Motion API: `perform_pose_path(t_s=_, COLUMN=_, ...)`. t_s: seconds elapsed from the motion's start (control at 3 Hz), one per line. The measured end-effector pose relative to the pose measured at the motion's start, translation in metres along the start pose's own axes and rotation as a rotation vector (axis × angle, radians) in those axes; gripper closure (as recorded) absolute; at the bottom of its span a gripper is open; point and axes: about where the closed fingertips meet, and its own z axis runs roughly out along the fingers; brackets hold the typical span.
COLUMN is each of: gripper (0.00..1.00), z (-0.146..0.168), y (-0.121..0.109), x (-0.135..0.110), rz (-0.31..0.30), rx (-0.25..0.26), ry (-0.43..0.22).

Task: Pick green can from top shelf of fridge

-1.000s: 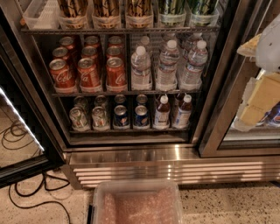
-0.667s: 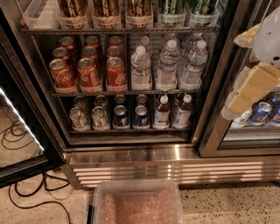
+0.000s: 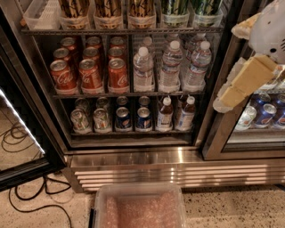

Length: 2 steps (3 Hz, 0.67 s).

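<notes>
Hand hangs at the far right of my view, a cream wedge tilted down and to the left in front of the closed glass door, well apart from the shelves. It is spread wide open. At far left, the fridge stands with its other door swung open, black cables looped on the floor beneath it. On the top shelf, a clear tray comes first, then three gold-and-black cans, then the green can, upright in its own plastic holder, with a second green one just beside it at right. Only their lower parts show. One rack down I see red cola cans on the left and water bottles on the right. A plastic bin sits on the floor below the steel base.
</notes>
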Motion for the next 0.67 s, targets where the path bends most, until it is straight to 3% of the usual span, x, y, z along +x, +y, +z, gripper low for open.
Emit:
perform_pose_path(t_s=0.33, gripper=0.0, z=0.013, y=0.006, x=-0.002, rz=0.056, rx=0.003, ry=-0.071)
perform_pose_path(t_s=0.67, gripper=0.19, z=0.026, y=-0.008, x=-0.027, rz=0.081, rx=0.063, ry=-0.199)
